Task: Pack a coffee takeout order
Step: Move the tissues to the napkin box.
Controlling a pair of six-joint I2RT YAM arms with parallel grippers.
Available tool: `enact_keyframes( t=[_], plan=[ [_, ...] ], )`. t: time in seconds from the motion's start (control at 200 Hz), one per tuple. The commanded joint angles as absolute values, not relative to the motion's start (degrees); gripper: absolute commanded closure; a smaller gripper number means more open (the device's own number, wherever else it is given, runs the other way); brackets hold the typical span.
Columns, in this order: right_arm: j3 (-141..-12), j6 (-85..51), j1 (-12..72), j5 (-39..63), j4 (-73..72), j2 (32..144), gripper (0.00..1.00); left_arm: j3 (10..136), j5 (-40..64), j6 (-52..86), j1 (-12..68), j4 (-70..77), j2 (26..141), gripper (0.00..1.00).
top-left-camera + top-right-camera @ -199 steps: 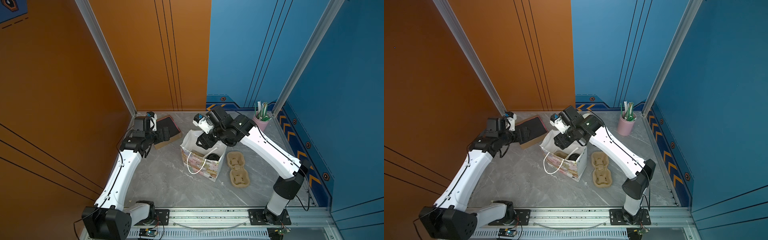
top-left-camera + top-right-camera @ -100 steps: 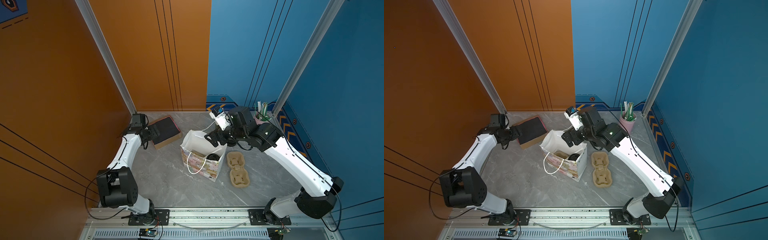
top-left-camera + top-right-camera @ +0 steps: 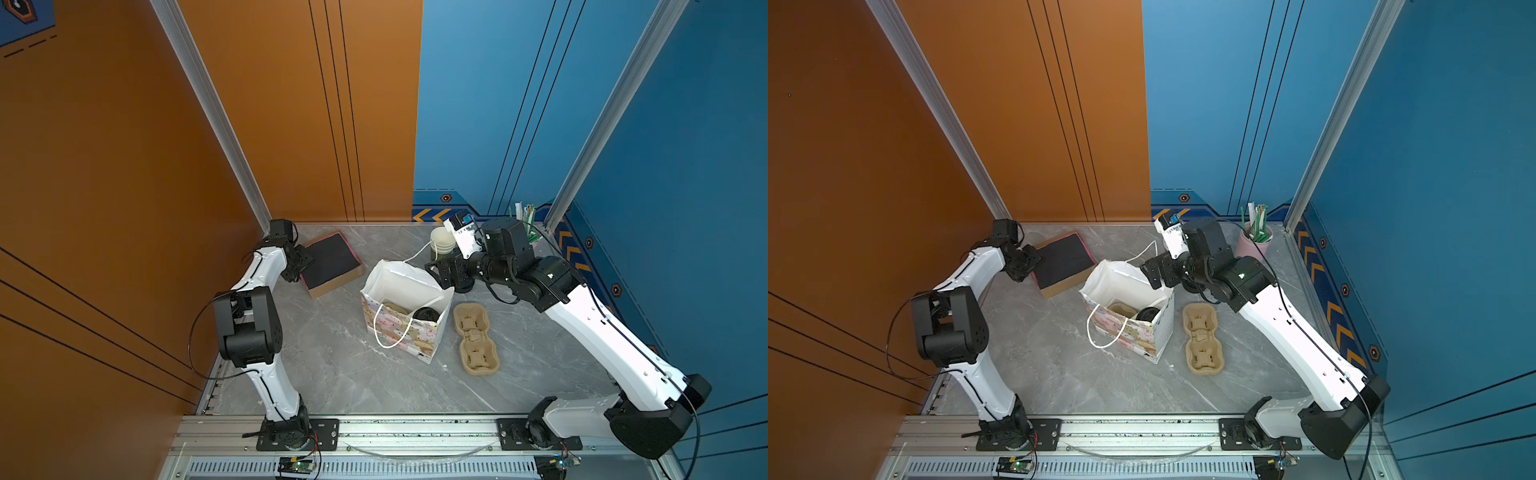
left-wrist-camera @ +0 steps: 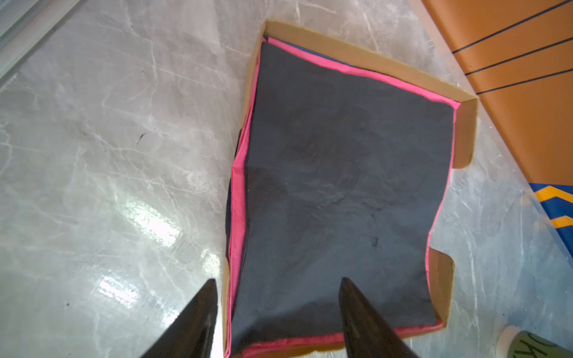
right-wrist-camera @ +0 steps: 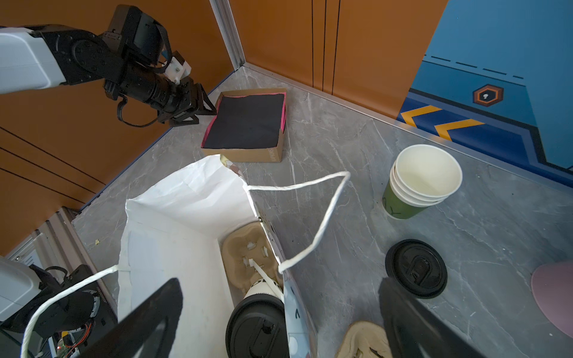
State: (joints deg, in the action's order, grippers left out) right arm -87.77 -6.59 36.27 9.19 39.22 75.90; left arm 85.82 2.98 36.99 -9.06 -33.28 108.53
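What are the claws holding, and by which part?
Nothing. The left gripper is open at the black napkin's edge; the right gripper open by the bag.

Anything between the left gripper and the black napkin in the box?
Nothing visible above it: the black napkin lies bare on top in the cardboard box, left gripper open at its edge. But one fingertip looks outside the box wall, so the wall and the pink napkins' edge lie between the fingertips.

The bag (image 3: 399, 282), holding the cup (image 3: 426, 313), stands between box (image 3: 337, 284) and carriers (image 3: 473, 337).
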Motion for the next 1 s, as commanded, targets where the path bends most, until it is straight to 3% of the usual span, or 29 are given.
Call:
enact_keyframes(
  t=[0.0, 0.395, 0.515, 0.786, 0.996],
  plan=[
    [-86.42, -8.07, 35.59, 10.88, 37.26, 74.29, 0.00, 88.20, 1.96, 39.59, -9.78, -33.57, 111.13, 0.40],
    [-85.61, -9.31, 34.98, 11.95, 36.56, 73.15, 0.00, 92.81, 3.38, 38.77, -10.33, -33.56, 118.01, 0.51],
    [-85.63, -9.41, 34.90, 12.04, 36.56, 73.26, 0.00, 92.90, 3.78, 38.58, -10.41, -33.55, 119.08, 0.57],
    [-85.73, -9.88, 34.94, 12.31, 36.56, 73.91, 0.00, 94.21, 5.27, 38.59, -10.65, -33.58, 120.06, 0.84],
    [-85.61, -9.82, 34.89, 12.39, 36.56, 74.30, 0.00, 94.74, 5.88, 38.17, -10.64, -33.56, 119.02, 0.93]
  ],
)
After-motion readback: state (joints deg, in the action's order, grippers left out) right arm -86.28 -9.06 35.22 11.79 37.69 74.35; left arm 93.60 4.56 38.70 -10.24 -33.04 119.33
